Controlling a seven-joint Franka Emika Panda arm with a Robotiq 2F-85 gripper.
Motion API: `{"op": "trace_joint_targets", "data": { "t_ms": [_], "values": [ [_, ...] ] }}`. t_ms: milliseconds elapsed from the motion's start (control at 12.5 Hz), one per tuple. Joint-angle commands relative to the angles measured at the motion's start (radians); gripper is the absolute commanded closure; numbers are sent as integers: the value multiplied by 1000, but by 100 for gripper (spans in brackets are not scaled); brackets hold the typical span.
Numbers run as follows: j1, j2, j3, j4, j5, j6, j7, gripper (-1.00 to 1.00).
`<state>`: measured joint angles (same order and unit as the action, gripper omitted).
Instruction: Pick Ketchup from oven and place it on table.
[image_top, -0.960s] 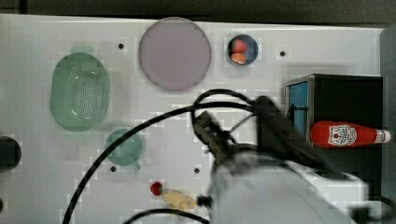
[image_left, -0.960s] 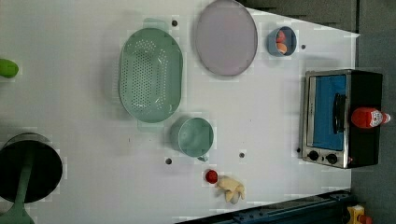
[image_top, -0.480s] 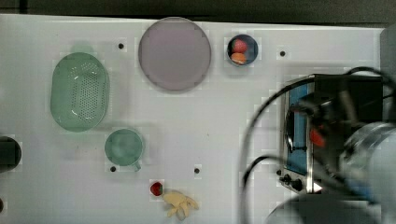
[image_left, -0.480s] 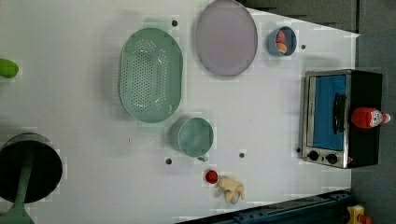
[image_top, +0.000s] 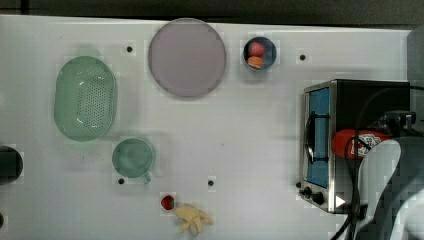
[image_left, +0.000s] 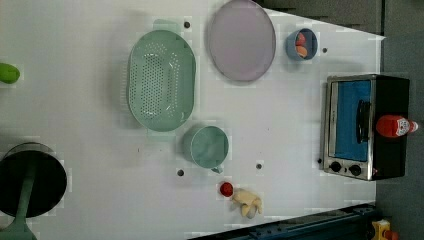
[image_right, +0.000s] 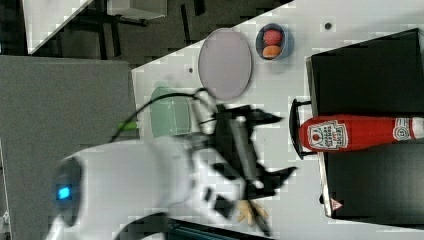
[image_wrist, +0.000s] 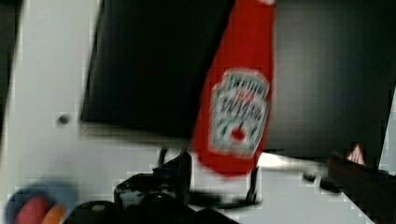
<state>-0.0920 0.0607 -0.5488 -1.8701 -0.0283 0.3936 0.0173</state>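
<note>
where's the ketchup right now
The Ketchup lies on its side on top of the black oven at the right view's right, its base toward the oven's door handle, with the open gripper just off that end.

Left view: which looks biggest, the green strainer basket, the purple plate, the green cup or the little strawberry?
1. Green strainer basket
2. Purple plate, not much smaller
3. Green cup
4. Strawberry, by far the smallest

All lie flat on the table, so the order seems fair.
</note>
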Motion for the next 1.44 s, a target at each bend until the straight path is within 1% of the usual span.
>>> {"op": "trace_joint_targets", "data": {
  "t_ms": [80,240,400,640,960,1040,1200,1280,1440],
  "values": [
    [-15,53,-4,16,36,67,26,-100],
    [-23,122,-22,13,96,117,26,-100],
    [-33,171,-25,4,149,121,26,-100],
    [-45,203,-23,-26,184,141,26,-100],
    [-45,205,-21,-88,205,243,26,-100],
    [-45,204,-22,-97,205,245,26,-93],
    [-45,204,-23,-106,205,244,26,-44],
    [-45,200,-23,-103,205,244,26,-29],
    [-44,187,-24,-93,201,244,26,-29]
  ]
}}
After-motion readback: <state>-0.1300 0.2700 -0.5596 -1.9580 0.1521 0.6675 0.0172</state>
